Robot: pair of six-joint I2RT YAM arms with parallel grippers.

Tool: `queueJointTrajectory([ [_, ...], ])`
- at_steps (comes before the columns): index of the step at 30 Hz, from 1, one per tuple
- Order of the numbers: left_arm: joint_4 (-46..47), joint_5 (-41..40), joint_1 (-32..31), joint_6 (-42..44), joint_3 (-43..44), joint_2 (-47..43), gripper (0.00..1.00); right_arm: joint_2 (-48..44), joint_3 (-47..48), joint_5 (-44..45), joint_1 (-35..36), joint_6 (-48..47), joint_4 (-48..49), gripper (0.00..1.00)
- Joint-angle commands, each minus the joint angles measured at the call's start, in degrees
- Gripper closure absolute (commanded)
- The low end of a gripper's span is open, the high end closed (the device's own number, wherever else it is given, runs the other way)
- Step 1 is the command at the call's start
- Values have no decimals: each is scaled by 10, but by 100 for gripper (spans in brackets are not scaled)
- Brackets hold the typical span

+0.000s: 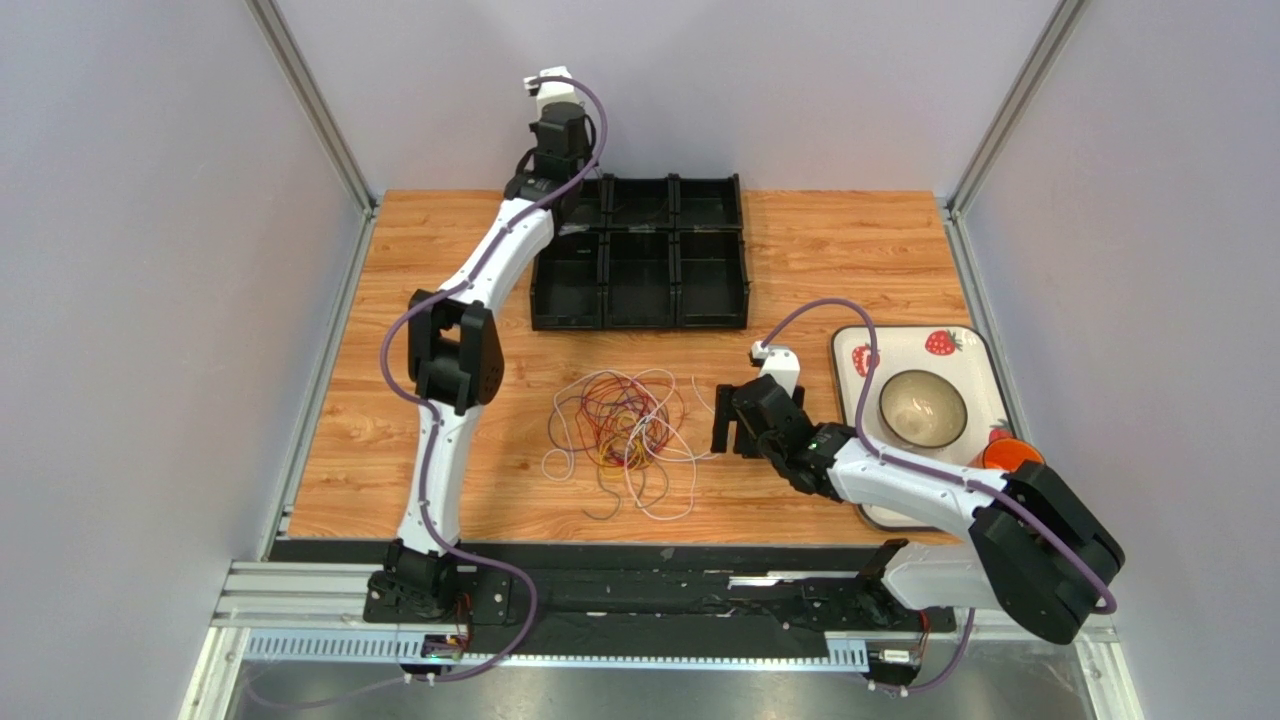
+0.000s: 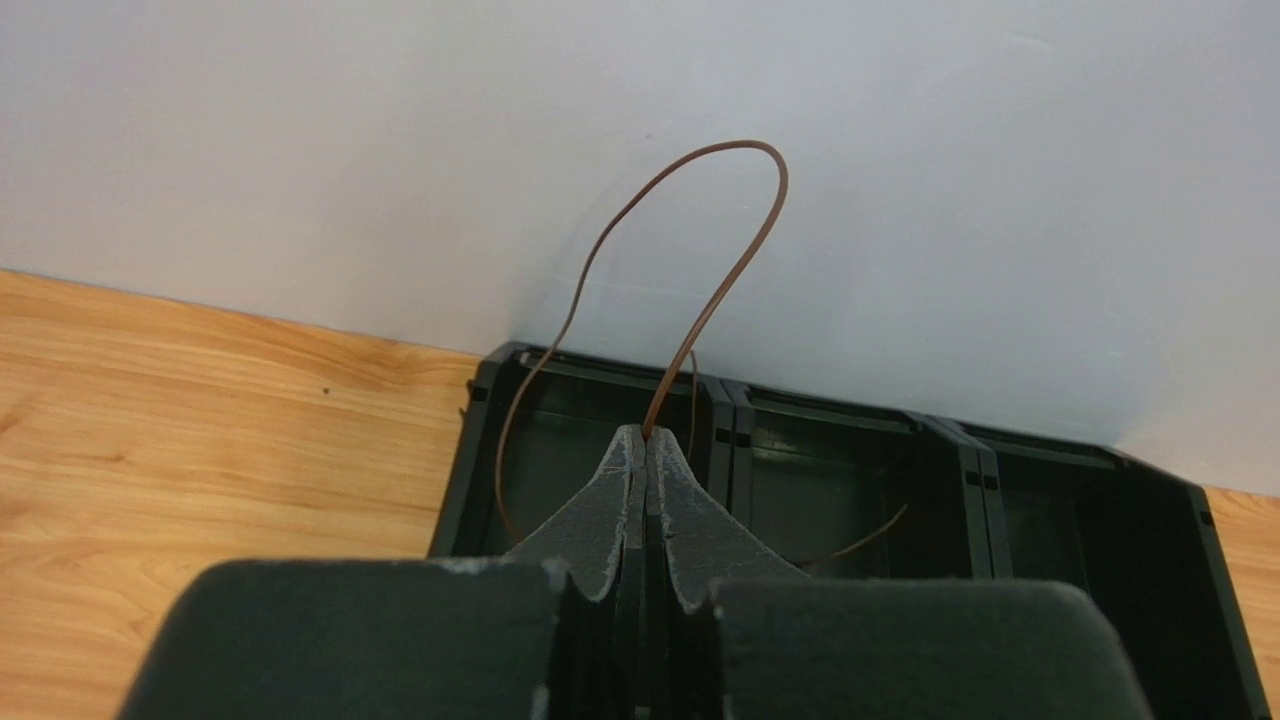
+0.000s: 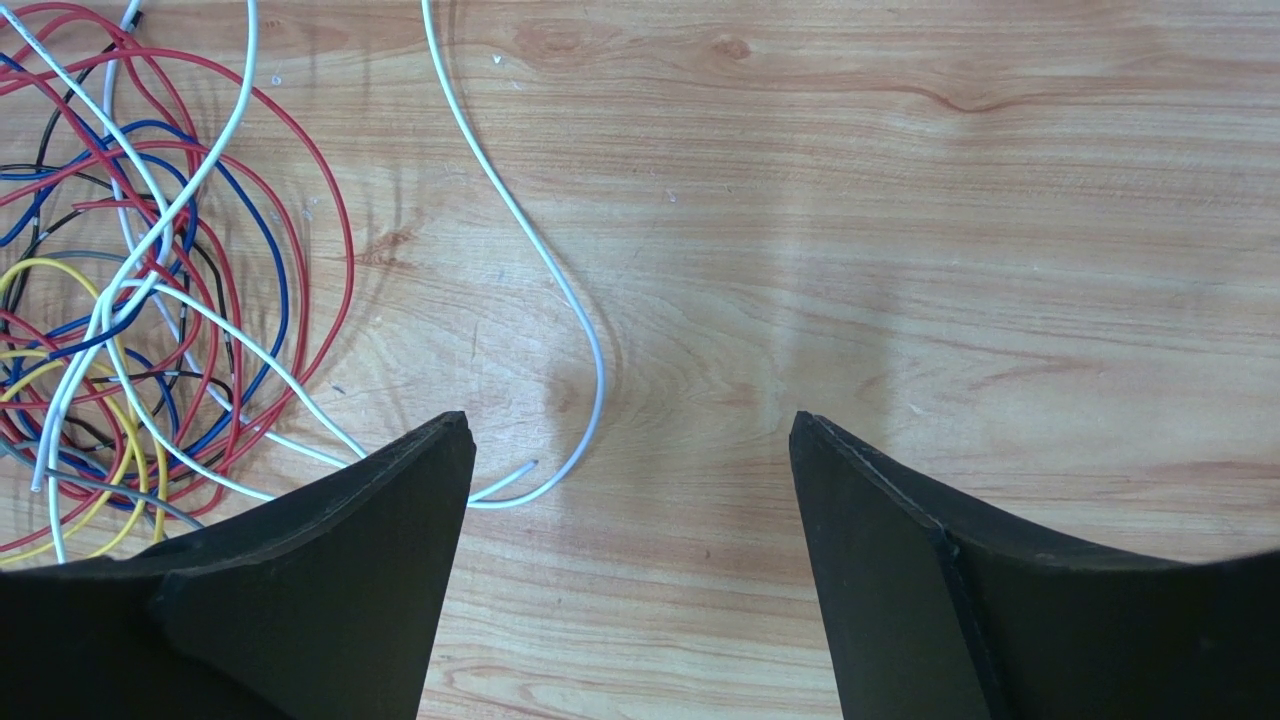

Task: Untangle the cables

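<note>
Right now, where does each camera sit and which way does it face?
Top external: above, behind the bases, looking down on table, cables, black tray; left arm, right arm.
Left wrist: raised, faces tray and wall; shut left jaws pinch a brown cable.
Right wrist: low, looks down at table; open right jaws.
Shared: top and right wrist see cables.

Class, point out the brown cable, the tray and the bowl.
brown cable (image 2: 735,144), left wrist view, top of loop
tray (image 1: 639,321), top view, front wall
bowl (image 1: 920,408), top view, bare inside
</note>
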Motion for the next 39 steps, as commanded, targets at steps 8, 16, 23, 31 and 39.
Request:
queueJointTrajectory([
  [8,-48,46,2,-50,47,25,8,0,18,3,-4,-5,30,19],
  [16,-78,49,2,-15,59,-6,13,1,19,4,-3,-5,30,19],
  [23,-135,119,-2,22,26,-31,19,4,22,4,-3,-5,28,19],
  [31,-167,126,-3,-40,48,11,25,4,22,5,-3,-4,26,19],
  [39,-151,105,-11,-31,92,74,25,3,21,4,-3,-5,29,19],
])
